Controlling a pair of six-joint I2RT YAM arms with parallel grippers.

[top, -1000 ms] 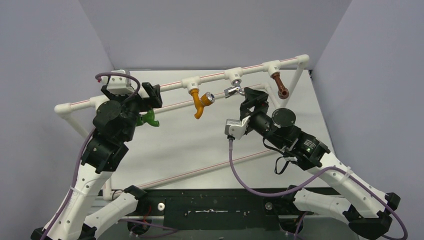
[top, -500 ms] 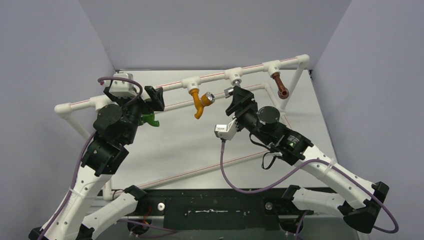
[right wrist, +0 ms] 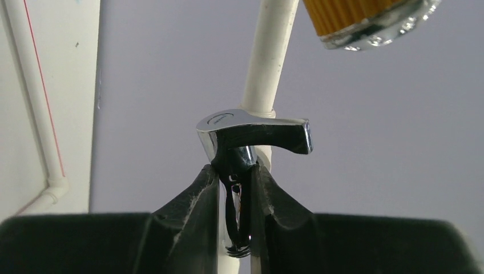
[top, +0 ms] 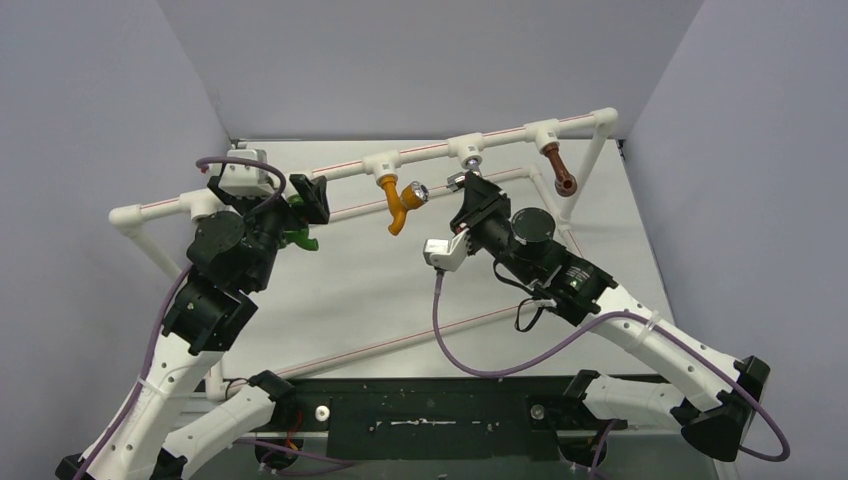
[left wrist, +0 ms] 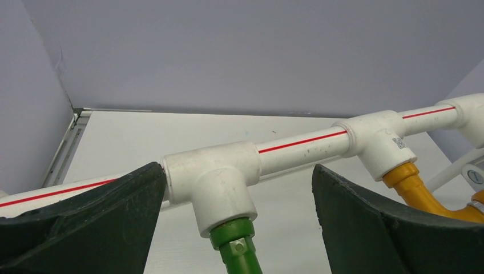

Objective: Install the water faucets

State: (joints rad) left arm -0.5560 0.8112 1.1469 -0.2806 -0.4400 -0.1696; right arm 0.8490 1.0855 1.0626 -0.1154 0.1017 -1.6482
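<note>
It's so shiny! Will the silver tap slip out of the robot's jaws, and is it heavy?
Probably a bit slippery: the silver tap is mirror-smooth metal, and the right arm's jaws pinch only a narrow part under its handle. Being metal, it is likely heavy for its size. It looks stiff, so it should not bend.

Chrome faucet [right wrist: 251,134] gripped handle-up; green faucet [left wrist: 238,256], orange faucet [top: 398,212], brown faucet [top: 560,170] hang mounted.
</note>
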